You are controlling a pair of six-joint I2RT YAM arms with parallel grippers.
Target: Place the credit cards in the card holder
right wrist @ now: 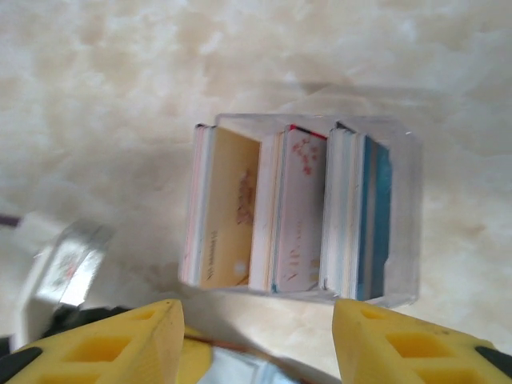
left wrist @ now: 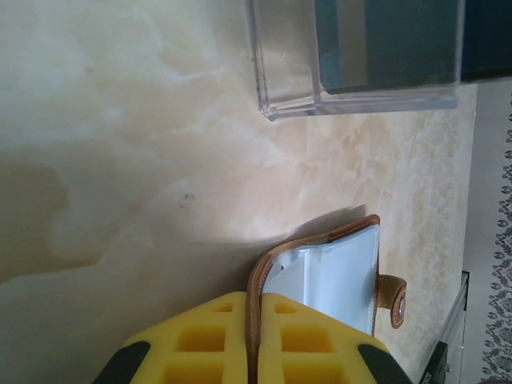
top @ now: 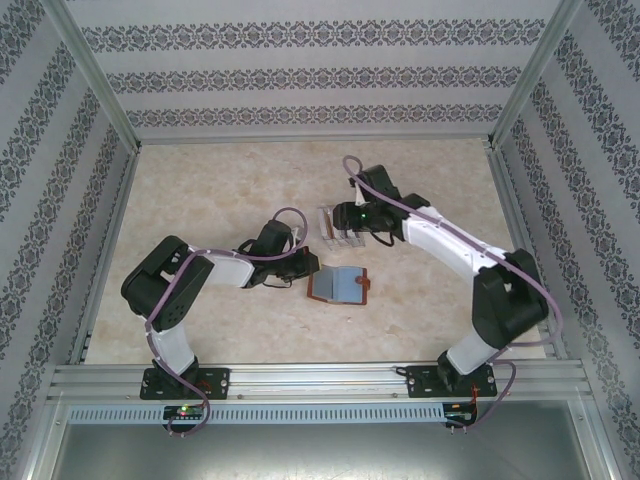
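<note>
Card holder [top: 340, 286] lies open mid-frame on worktop [top: 220, 180]; left pincer [left wrist: 254, 320] clamped on its edge, lower frame edge cropping both. Credit cards [right wrist: 292, 212] stand in clear box [right wrist: 406, 200], print blurred; right pincer [right wrist: 260, 336] wide.

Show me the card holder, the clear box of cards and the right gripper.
card holder [left wrist: 340, 272]: left wrist view, on its pale inner face.
clear box [right wrist: 406, 208]: right wrist view, on its right-hand wall.
right gripper [right wrist: 258, 314]: right wrist view, midway between its open yellow fingertips.
</note>
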